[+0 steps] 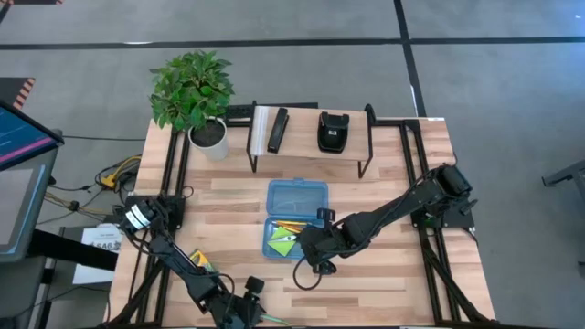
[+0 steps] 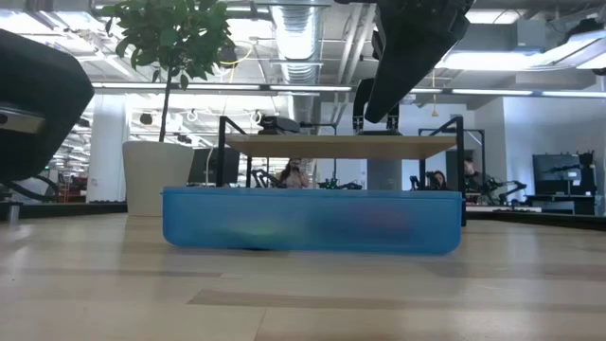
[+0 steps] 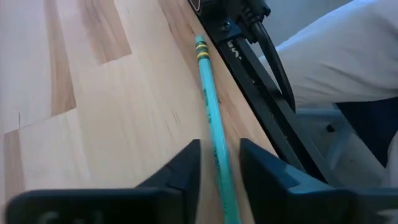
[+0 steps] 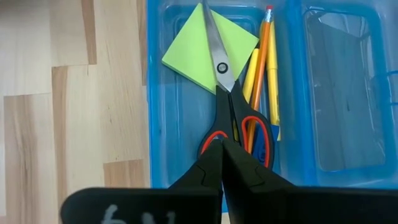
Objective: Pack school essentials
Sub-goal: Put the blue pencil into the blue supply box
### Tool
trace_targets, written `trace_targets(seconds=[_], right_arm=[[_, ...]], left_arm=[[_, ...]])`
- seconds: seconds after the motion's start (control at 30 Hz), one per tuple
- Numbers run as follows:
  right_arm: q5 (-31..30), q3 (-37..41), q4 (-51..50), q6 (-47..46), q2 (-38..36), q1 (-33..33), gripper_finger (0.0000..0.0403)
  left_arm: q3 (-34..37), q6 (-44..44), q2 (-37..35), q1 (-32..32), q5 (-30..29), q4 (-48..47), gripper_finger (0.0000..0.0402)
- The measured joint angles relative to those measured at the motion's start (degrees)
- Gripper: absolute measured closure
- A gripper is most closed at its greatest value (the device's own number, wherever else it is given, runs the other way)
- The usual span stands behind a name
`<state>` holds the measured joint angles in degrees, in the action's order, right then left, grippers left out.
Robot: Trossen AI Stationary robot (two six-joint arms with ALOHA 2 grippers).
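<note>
right claw [image 4: 221,152] is shut and empty above the scissors [image 4: 227,112], which lie on the pad [image 4: 208,46] and pencils [image 4: 264,68] in the box [image 4: 158,124]; left claw [image 3: 217,165], fingers apart, straddles the teal pen [image 3: 211,112] at the counter [image 3: 93,112] edge.

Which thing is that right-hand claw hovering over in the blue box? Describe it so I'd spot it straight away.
Find the open blue plastic box mid-table, before the small shelf. The right gripper hovers empty over scissors, blades across a lime-green sticky-note pad. Beside plain pencils, only they have metal blades and red-lined black handles.
</note>
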<state>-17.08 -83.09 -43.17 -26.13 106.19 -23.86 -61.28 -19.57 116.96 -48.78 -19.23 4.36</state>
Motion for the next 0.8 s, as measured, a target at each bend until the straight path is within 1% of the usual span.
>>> trace_targets(seconds=[0.13, 0.23, 0.37, 0.5, 0.6, 0.73, 0.8], right_arm=[[0.0, 0.0, 0.0, 0.0, 0.0, 0.0, 0.0381], [0.0, 0.0, -0.1, -0.4, 0.0, 0.0, 0.0381], [0.0, 0.0, -0.8, -0.5, -0.1, 0.0, 0.0381], [-0.2, 0.0, -3.2, -1.3, -2.4, -0.1, 0.0381], [-1.7, 0.0, -4.4, -2.0, -4.3, -0.2, 0.0381], [-4.9, 0.0, -4.9, -2.4, -7.5, -0.8, 0.0381], [-6.5, 0.0, -5.2, -2.5, -8.9, -1.4, 0.0381]], left_arm=[[0.0, -0.8, 0.0, 1.2, 1.5, -0.4, 0.0363], [0.1, -1.1, 0.0, 1.9, 2.3, -0.4, 0.0392], [0.1, -1.5, -0.2, 2.4, 2.7, -0.4, 0.0397], [0.3, -0.8, -2.1, 2.6, 2.5, -1.1, 0.0400], [0.7, 0.2, -4.7, 3.0, -0.8, -4.6, 0.0401], [0.6, -1.0, -9.4, 3.8, -5.4, -10.3, 0.0401], [0.6, -1.6, -11.0, 4.6, -6.4, -13.0, 0.0401]])
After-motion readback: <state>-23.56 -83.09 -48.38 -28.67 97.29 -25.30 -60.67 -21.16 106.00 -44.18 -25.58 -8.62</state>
